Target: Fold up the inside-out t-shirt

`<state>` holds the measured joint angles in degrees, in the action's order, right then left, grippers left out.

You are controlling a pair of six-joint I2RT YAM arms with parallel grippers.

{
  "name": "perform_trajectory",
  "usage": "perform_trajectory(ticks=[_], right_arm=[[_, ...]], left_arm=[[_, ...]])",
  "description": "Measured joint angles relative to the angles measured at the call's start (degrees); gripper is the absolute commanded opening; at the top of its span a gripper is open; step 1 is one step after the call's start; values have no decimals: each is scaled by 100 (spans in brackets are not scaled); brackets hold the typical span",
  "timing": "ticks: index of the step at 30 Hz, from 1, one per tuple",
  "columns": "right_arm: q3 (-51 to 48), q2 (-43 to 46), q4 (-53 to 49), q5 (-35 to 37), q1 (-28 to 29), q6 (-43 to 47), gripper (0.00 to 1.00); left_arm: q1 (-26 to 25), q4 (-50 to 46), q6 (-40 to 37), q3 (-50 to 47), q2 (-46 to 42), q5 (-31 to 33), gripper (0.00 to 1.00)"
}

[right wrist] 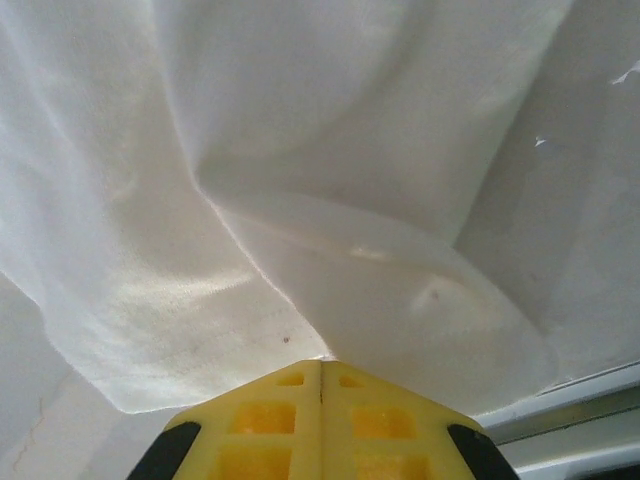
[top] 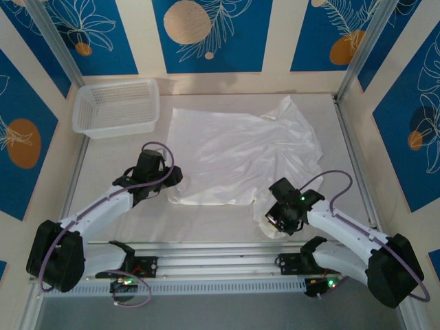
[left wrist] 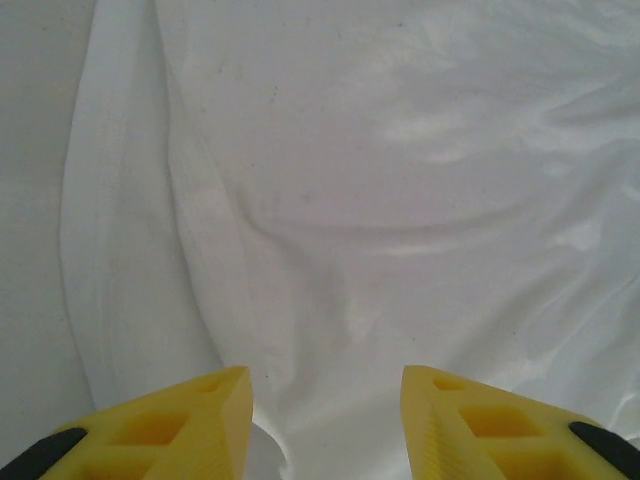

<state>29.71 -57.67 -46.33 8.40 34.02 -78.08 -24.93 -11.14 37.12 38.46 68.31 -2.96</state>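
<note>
At the bottom of the overhead frame, your two arms reach forward and angle inward over the desk (top: 206,220). Your right gripper (right wrist: 322,365) is squeezed together, pinching a fold of the one inside-out t-shirt (top: 240,155) at its lower right corner. Your left gripper (left wrist: 325,385) stands partly spread over the shirt's lower left edge, cloth beneath. The shirt lies spread mid-frame. One white mesh basket (top: 117,106) sits upper left.
</note>
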Motion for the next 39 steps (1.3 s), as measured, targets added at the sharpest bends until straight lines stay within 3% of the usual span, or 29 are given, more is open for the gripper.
perform_trajectory(ticks=[2,9,10,14,24,27,29,33,37,39], right_arm=[[144,-107,-192,168,140,-81,55],[302,-144,-1016,647,356,-896,75],[289,-149,-1060,664,363,-1003,75],[284,-256,-1222,739,382,-1307,59],[-201,140,-570,887,841,-1860,62],[-376,426,-461,1141,852,-1998,42],[-509,623,-323,1259,852,-2050,34],[-710,896,-153,1355,852,-2142,35],[-708,911,-118,1394,863,-2164,48],[-704,914,-122,1394,870,-2149,42]], left_arm=[[0,0,0,-9,0,0,43],[-2,-2,0,-72,0,0,43],[-2,0,0,-72,0,0,43],[-2,2,0,-72,0,0,43],[-2,7,2,-83,4,0,43],[-2,4,2,-98,4,0,43],[-2,4,2,-103,4,0,43],[-2,11,2,-105,7,0,43],[-2,52,7,-105,24,-2,43],[-7,87,22,-105,50,-2,43]])
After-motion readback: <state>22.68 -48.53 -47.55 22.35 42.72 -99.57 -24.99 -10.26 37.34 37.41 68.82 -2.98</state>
